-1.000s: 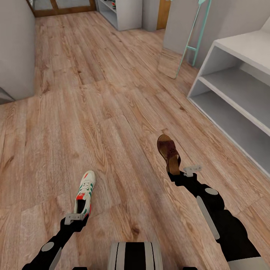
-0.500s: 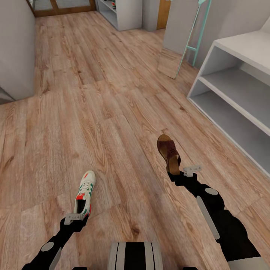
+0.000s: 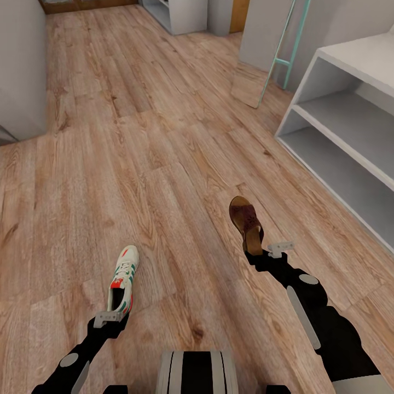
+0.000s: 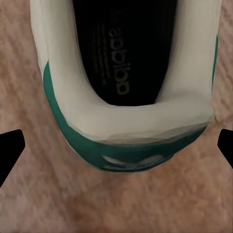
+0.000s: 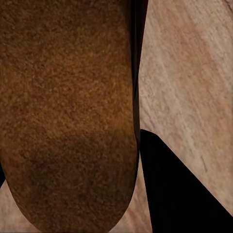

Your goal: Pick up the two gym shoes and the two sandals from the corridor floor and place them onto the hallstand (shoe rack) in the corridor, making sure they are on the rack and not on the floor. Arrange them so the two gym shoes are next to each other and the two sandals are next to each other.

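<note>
One gym shoe [image 3: 123, 276], cream with green stripes and red patches, lies over the corridor floor [image 3: 164, 164] at the lower left. My left gripper [image 3: 113, 316] stands open at its heel. In the left wrist view the green heel [image 4: 126, 121] sits between the fingertips [image 4: 9, 150], with floor showing beside it. My right gripper [image 3: 257, 253] is shut on the heel end of a dark brown sandal [image 3: 245, 218], toe pointing away. The right wrist view shows the sandal's footbed [image 5: 68, 97] with a finger [image 5: 184, 194] against its edge. A pale grey shelf unit [image 3: 183, 16] stands far up the corridor; I cannot tell whether it is the hallstand.
A white unit with two open shelf bays [image 3: 350, 126] lines the right side. A teal-framed mirror [image 3: 249, 82] leans on the wall beyond it. A grey block [image 3: 22, 65] stands at the left. Wood floor stretches ahead between them.
The whole picture has shifted, so the camera has moved: the far corridor and right-hand unit sit higher. Both grippers and the sandal keep their places in the picture.
</note>
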